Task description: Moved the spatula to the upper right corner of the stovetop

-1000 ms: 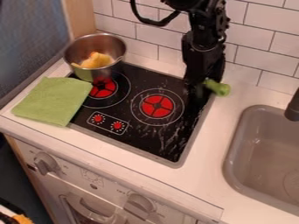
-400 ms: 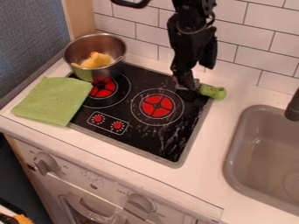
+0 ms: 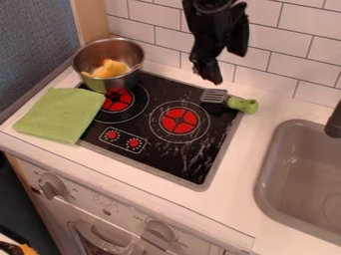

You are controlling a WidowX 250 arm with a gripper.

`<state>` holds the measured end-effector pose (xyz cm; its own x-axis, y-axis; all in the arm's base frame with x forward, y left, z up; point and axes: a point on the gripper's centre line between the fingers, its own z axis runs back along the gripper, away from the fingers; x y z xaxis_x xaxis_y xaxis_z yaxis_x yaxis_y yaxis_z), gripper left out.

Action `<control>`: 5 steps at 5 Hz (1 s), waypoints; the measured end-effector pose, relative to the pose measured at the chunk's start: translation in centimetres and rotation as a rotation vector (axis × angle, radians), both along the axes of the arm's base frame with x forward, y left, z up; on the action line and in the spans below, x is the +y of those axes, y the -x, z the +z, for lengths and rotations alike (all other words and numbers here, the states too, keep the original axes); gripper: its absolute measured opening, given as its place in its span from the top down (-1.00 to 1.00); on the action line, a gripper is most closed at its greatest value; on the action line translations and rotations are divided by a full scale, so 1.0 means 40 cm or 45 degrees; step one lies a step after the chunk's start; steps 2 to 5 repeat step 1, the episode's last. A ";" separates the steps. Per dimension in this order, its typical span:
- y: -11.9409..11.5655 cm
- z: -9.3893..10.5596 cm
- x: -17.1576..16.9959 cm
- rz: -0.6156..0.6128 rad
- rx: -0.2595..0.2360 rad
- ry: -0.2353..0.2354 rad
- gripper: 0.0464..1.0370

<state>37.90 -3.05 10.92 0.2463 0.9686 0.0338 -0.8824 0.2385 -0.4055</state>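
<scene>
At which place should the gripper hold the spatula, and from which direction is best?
By its green handle, probably from above, closing across the width: the handle is thick and rounded, while the blade is flat and lies low over the stove.

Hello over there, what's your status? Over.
End effector: open, empty, above the stovetop. Spatula: at the upper right corner, handle overhanging the edge. Pot and green cloth off left, apparently clear.

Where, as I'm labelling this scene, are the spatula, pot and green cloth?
Spatula (image 3: pixel 241 104), camera view, on its green handle.
Pot (image 3: pixel 120 84), camera view, on its outer front wall.
Green cloth (image 3: pixel 61 114), camera view, on its middle.
</scene>
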 end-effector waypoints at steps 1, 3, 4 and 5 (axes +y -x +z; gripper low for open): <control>0.001 0.004 0.003 0.001 -0.004 0.001 -0.92; 0.001 0.004 0.003 0.001 -0.004 0.001 -0.92; 0.001 0.004 0.003 0.001 -0.004 0.001 -0.92; 0.001 0.004 0.003 0.001 -0.004 0.001 -0.92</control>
